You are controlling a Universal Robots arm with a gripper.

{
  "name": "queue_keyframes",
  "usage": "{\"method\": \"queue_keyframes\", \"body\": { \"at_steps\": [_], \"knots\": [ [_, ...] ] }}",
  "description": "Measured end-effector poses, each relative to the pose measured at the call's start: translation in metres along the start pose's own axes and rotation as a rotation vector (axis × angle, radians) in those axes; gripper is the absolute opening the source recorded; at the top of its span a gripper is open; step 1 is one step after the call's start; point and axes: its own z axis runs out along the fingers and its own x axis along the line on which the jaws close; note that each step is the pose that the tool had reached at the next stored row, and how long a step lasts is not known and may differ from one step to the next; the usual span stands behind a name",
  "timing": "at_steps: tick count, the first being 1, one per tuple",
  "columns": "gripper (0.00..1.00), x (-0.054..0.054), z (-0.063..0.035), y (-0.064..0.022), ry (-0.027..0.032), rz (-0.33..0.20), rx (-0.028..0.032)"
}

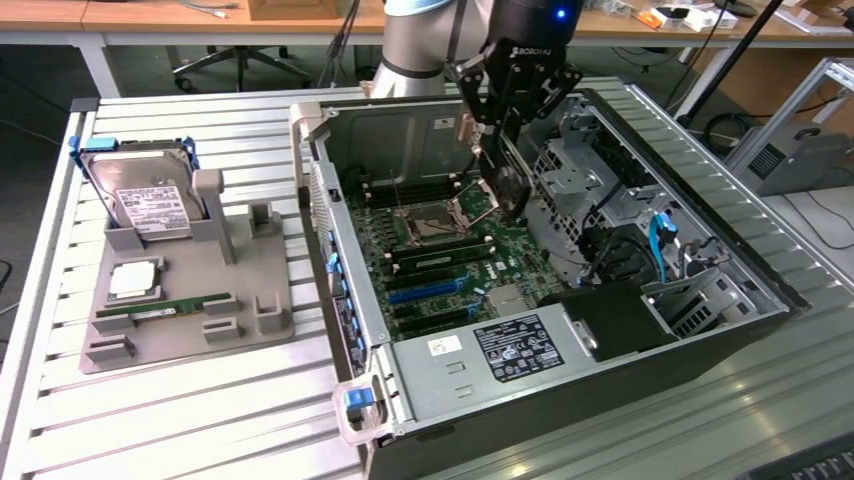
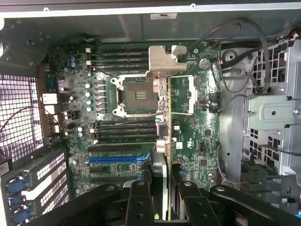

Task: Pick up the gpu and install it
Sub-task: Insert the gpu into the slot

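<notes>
The gpu is held on edge inside the open case, hanging below the gripper over the motherboard. In the wrist view the jaws are seen clamped on the gpu, one finger against each face, with its thin edge running out across the board.

On the exterior view's clock face, the blue slots lie at about seven o'clock from the card. The tray, with the hard drive and memory stick, is left well apart at nine o'clock from the case.

For this step, the card is best kept upright and untwisted, and its lower edge squared to a slot's length before any descent is made. The metal end is judged to belong toward the case wall. The loose blue cables at four o'clock should be avoided, and any pressure should be applied evenly.
</notes>
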Motion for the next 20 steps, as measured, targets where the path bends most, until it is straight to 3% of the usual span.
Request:
{"method": "queue_keyframes", "body": {
  "at_steps": [20],
  "knots": [
    [0.27, 0.0, 0.0, 0.0, -0.0078, -0.107, -0.0015]
  ]
}}
